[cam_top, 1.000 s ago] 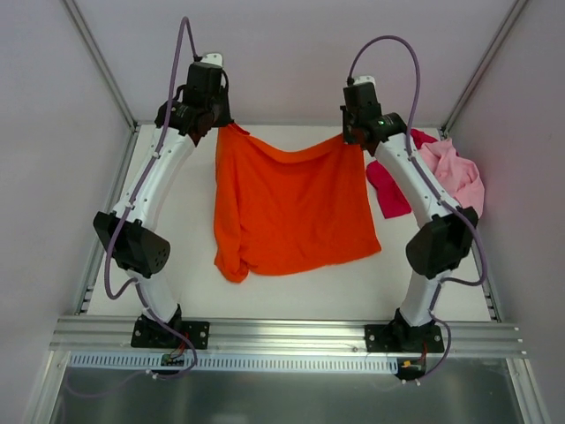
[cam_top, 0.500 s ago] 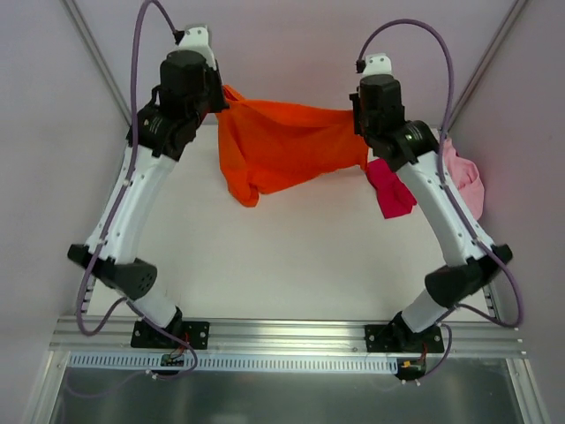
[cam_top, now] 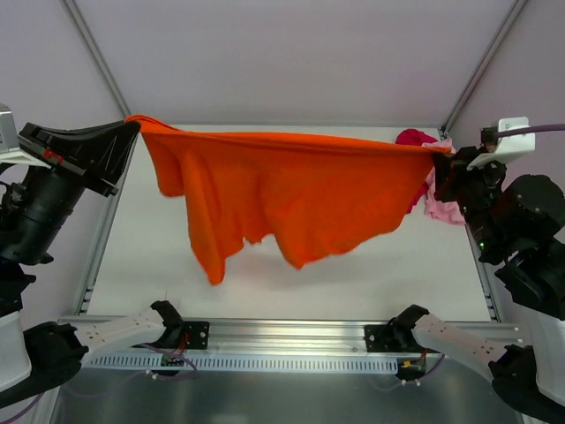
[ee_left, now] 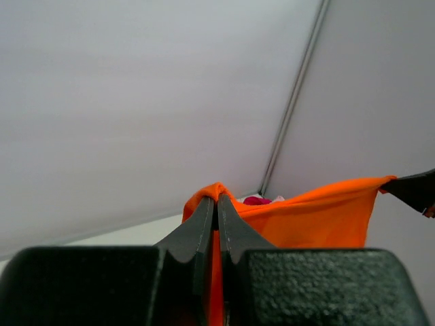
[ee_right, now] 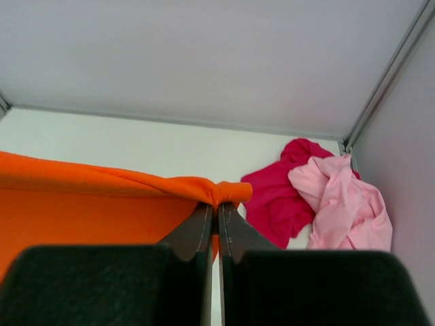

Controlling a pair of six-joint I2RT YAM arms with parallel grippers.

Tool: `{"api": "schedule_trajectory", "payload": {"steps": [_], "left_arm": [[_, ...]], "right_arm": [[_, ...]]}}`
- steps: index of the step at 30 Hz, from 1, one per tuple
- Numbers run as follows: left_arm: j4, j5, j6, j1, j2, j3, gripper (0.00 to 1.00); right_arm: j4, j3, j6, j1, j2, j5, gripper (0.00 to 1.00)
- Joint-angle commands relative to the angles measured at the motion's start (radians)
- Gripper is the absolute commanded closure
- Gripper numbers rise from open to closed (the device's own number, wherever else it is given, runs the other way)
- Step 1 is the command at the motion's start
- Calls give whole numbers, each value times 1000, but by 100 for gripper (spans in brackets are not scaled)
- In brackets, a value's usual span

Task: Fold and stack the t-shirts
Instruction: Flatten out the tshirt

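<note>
Orange shirt (cam_top: pixel 291 190) now rising, stretching wide; left gripper (ee_left: pixel 217 199), right gripper (ee_right: pixel 217 204) pinching corners, jaws closed; needing even tension.

A flat white tabletop (cam_top: pixel 371 283) sits inside an enclosure of plain, pale lilac-grey wall panels (cam_top: pixel 282 53). Slanting grey metal posts (cam_top: pixel 95 57) join the panels at the far corners. A ribbed silver aluminium rail (cam_top: pixel 291 334) runs along the near edge. Below it lies what may be a dull grey metal sheet (cam_top: pixel 282 397). The light is soft and even.
</note>
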Motion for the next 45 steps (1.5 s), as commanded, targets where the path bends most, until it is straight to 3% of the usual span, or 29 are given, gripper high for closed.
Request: {"api": "schedule_trajectory", "payload": {"steps": [1,6,9,14,20,23,26,31,35,42,45], "left_arm": [[48,17,26,9,17,28,100],[24,61,41,9,54,88,100],[2,4,58,9,83,96,100],[30,-227,156,9,126,-64,100],[102,-324,135,12,140,-280,100],[128,-335,107,27,140,-355,100],[139,-315,84,74,176,-386,100],[151,-272,28,134,247,-424,100],[148,-275,-8,153,299,-447,100],[125,-389,-46,162,373,-470,100],[120,-410,-54,186,420,-466,100]], "right_arm": [[-125,-39,4,-20,-43,130,99],[-232,12,21,-20,-62,94,99],[-280,36,30,-20,-36,64,99],[-304,21,44,-20,42,17,99],[-333,-3,109,-20,139,-107,99],[-233,-94,131,-12,116,-100,99],[-147,-166,119,-11,108,-54,99],[-183,-140,77,-5,263,49,99],[-90,-203,77,3,289,124,99],[-94,-123,80,6,481,287,99],[-1,-119,50,5,556,336,99]]}}
